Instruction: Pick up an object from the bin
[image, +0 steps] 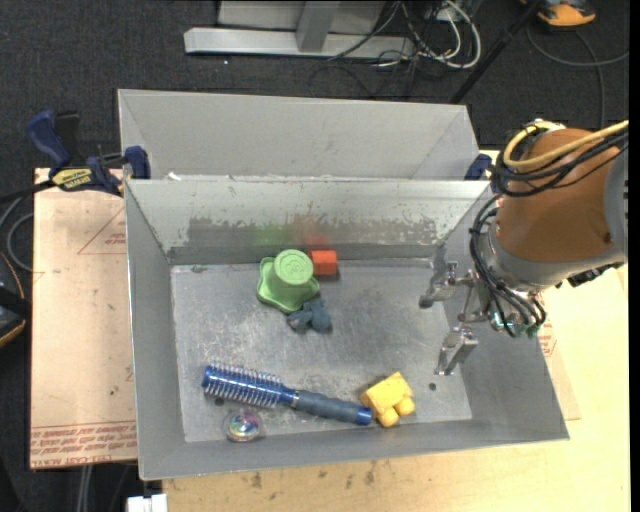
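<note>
Claw: the claw (448, 322) stood wide open, one finger toward the back wall and the other toward the near rim, with nothing between them.
Arm: the orange-covered arm (555, 210) with its black cables sat just behind the claw, on the view's right.
Under the claw: bare floor of the grey metal bin (300, 205), close to its right-hand sloping wall.
Nearest thing: a chunky yellow plastic block (389, 399) lay near the claw, toward the near rim and a little to the view's left, apart from both fingers.
Beside that block: a blue plastic hairbrush (285, 393) stretched away from the claw, its handle end touching the yellow block.
Farthest from the claw: a small shiny round disc (243, 427) just beside the brush head, at the near rim.
Across the floor from the claw: an upturned green plastic cup (287, 278), a small red block (324, 263) touching it at the back wall, and a small blue-grey lump (311, 318) just in front of the cup.
</note>
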